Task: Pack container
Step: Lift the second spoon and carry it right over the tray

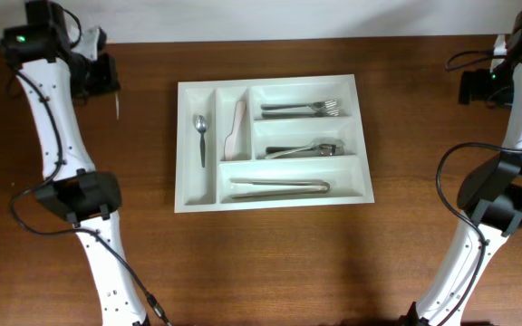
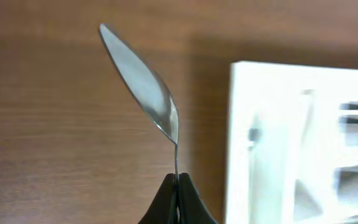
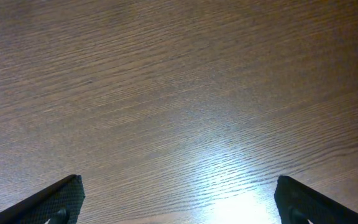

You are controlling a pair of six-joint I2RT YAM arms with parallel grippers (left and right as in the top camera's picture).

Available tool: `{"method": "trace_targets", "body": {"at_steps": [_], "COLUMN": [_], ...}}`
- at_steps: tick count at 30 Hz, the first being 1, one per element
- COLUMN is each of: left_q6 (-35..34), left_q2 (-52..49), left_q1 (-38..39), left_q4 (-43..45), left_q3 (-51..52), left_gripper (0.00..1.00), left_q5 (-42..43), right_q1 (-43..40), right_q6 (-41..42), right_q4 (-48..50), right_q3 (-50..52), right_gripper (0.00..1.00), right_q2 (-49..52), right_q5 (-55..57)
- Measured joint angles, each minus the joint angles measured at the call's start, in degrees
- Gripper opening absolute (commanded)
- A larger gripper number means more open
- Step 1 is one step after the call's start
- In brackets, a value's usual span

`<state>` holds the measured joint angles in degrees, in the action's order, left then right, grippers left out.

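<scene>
The container [image 1: 270, 83], a white tray with five compartments, lies in the middle of the table, and its left wall [image 2: 241, 124] shows at the right of the left wrist view. My left gripper [image 2: 178, 179] is shut on the thin handle of a metal spoon [image 2: 145, 87], held over bare wood left of the tray. From above, that gripper [image 1: 110, 83] is at the far left, with the spoon [image 1: 118, 107] a faint sliver beside it. My right gripper [image 1: 472, 88] hangs far right of the tray, open [image 3: 179, 199] over bare wood with nothing between its fingers.
Inside the tray lie a small spoon [image 1: 200, 136], a pale pink utensil [image 1: 237, 131], forks [image 1: 302, 109], more cutlery [image 1: 306, 149] and tongs [image 1: 279, 187]. Both arm bases stand at the near table edge, left [image 1: 80, 195] and right [image 1: 497, 199].
</scene>
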<state>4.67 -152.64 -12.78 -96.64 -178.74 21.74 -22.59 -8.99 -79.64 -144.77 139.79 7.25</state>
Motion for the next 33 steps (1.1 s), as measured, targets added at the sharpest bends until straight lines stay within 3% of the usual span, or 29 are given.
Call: {"method": "trace_targets", "body": {"at_steps": [8, 14, 23, 33], "left_q6": [-0.90, -1.55, -8.28, -13.31], "left_q2": [10.58, 14.91, 17.03, 17.03], "left_q1": [5.86, 14.19, 19.41, 19.54], "left_q4": [0.00, -0.02, 0.02, 0.00], "left_q3": [-0.02, 2.69, 20.37, 31.36], "left_gripper": [0.02, 0.02, 0.02, 0.02], "left_q5": [2.91, -0.70, -12.09, -15.19], "right_q1": [0.00, 0.00, 0.00, 0.00], "right_q6": [0.04, 0.02, 0.00, 0.00], "right_q4": [0.00, 0.00, 0.00, 0.00], "right_q3": [0.00, 0.00, 0.00, 0.00], "right_gripper": [0.99, 0.99, 0.99, 0.99], "right_q2": [0.00, 0.00, 0.00, 0.00], "right_q5": [0.00, 0.00, 0.00, 0.00]}}
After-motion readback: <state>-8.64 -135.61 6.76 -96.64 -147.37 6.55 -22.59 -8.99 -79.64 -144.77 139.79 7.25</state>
